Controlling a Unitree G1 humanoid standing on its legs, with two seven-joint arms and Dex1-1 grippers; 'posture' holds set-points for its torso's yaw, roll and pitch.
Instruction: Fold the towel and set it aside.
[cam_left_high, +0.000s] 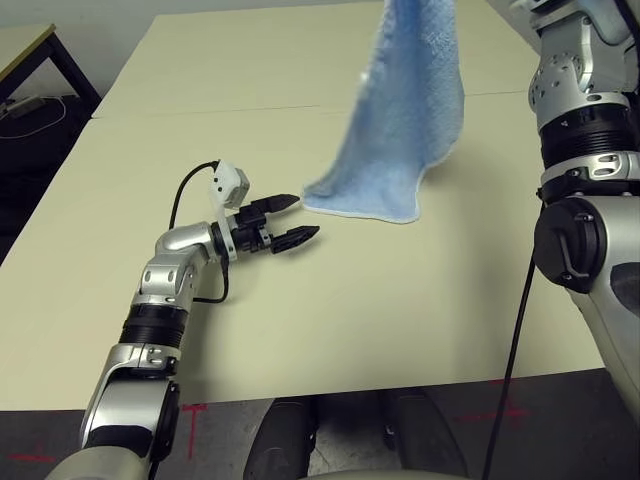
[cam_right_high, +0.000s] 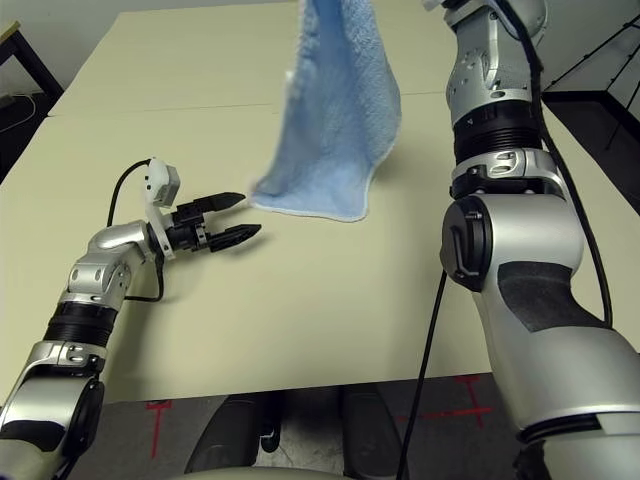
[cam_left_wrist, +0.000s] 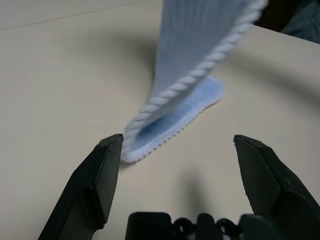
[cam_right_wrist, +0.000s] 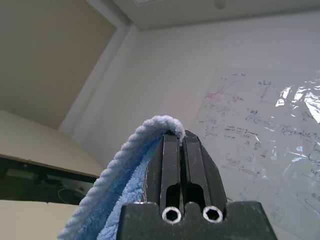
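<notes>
The light-blue towel (cam_left_high: 405, 110) hangs from above, its white-edged lower hem (cam_left_high: 362, 205) resting on the beige table (cam_left_high: 300, 320). High up, my right gripper (cam_right_wrist: 180, 142) is shut on the towel's upper edge (cam_right_wrist: 150, 130), with the fabric draping down beside its fingers. My left gripper (cam_left_high: 300, 220) lies low over the table just left of the towel's lower corner, fingers open and pointing at it. In the left wrist view that corner (cam_left_wrist: 135, 150) sits beside one fingertip (cam_left_wrist: 107, 160), apart from the other; nothing is held.
A seam (cam_left_high: 200, 112) runs across the table behind the towel. A dark side table (cam_left_high: 40, 60) stands at the far left with cables on the floor. Red tape marks (cam_left_high: 190, 412) lie on the floor below the table's front edge.
</notes>
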